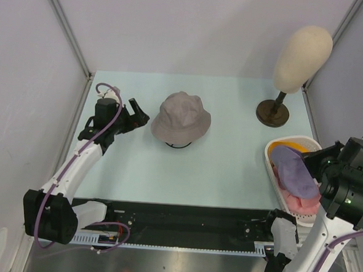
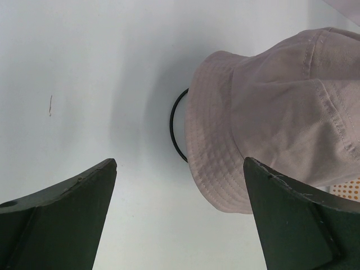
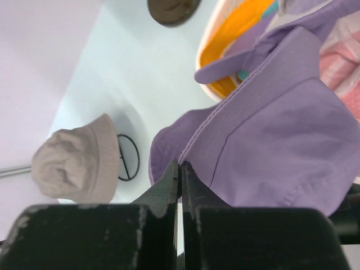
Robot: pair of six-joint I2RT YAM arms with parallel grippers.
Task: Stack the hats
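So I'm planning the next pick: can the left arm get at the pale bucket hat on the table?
Probably yes: the left hand sits open beside the hat, only bare table between them.

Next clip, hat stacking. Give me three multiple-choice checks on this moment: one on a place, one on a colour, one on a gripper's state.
1. Where does the pale bucket hat lie?
A. in the white basket
B. on the table, apart from the basket
C. on the mannequin head

2. What colour shows at the basket's far end, beyond the purple cap?
A. green
B. black
C. orange

3. How do the left gripper's jaws stand?
A. wide open, holding nothing
B. shut on the pale hat
C. shut on the basket rim

Answers:
1 B: in the top view it sits alone mid-table.
2 C: the orange hat lies there.
3 A: in the left wrist view both jaws stand far apart, touching nothing.
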